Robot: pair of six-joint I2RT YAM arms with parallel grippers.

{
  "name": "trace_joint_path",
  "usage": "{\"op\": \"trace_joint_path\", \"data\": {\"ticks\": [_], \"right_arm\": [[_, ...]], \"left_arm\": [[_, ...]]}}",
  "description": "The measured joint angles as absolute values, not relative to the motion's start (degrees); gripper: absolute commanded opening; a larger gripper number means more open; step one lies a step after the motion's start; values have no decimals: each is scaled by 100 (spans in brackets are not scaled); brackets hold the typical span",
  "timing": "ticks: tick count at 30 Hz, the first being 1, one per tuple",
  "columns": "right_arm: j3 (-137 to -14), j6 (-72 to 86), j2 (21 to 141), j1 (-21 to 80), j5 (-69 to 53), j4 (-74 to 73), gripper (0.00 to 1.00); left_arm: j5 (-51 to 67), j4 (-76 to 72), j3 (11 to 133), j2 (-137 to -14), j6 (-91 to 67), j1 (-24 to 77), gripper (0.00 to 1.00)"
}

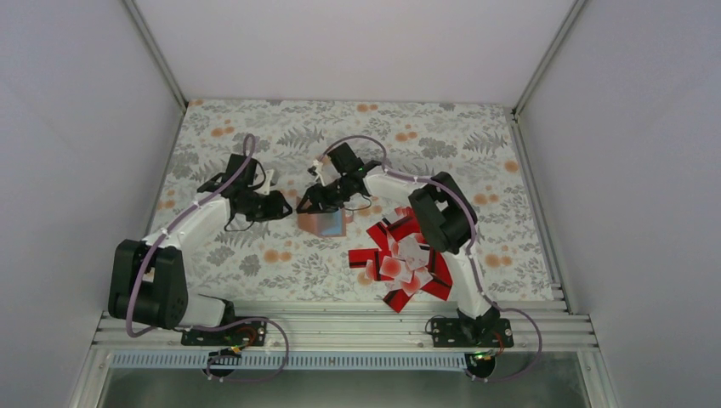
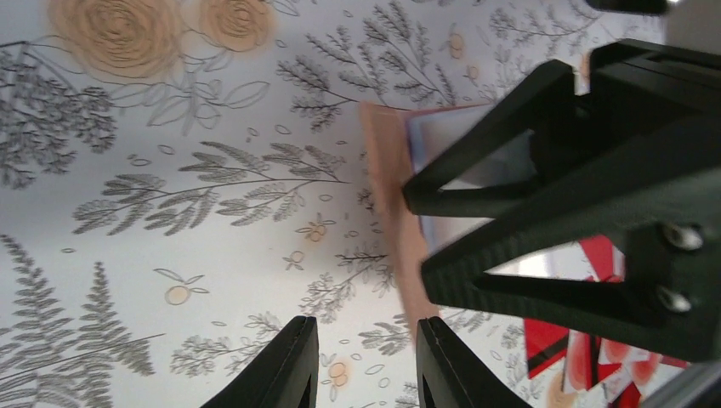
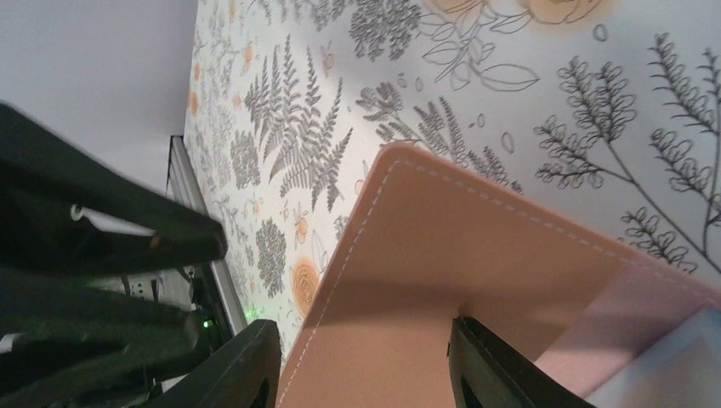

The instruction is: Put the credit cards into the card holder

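The card holder (image 1: 325, 223) lies open on the flowered cloth (image 2: 212, 255). My right gripper (image 3: 361, 330) stands half apart over its tan flap, one finger (image 3: 480, 361) touching the leather (whether that is a true hold, I cannot tell). My left gripper (image 2: 366, 327), narrowly parted and empty, sits just left of the holder. The credit cards (image 1: 404, 259) lie heaped just beside it, at its near right.

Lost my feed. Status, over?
Left hand open, empty, near holder. Right hand astride holder, grip unclear. Cards piled loose, right of holder. Nothing in the way.
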State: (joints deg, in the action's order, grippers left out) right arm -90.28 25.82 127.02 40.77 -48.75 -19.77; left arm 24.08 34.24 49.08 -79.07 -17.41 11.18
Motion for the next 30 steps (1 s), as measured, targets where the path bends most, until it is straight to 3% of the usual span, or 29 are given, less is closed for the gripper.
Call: {"op": "trace_joint_path", "data": {"ticks": [13,30], "right_arm": [[-9325,2700,13023,4270,-4471,-2453,45],[-9756,2563,12724,4178,-4335,-2943,51]], "left_arm": [[3039,2670,4480,-7876,-1944,1098,28],[3291,1704,4042,-9089,-2117,1061,27]]}}
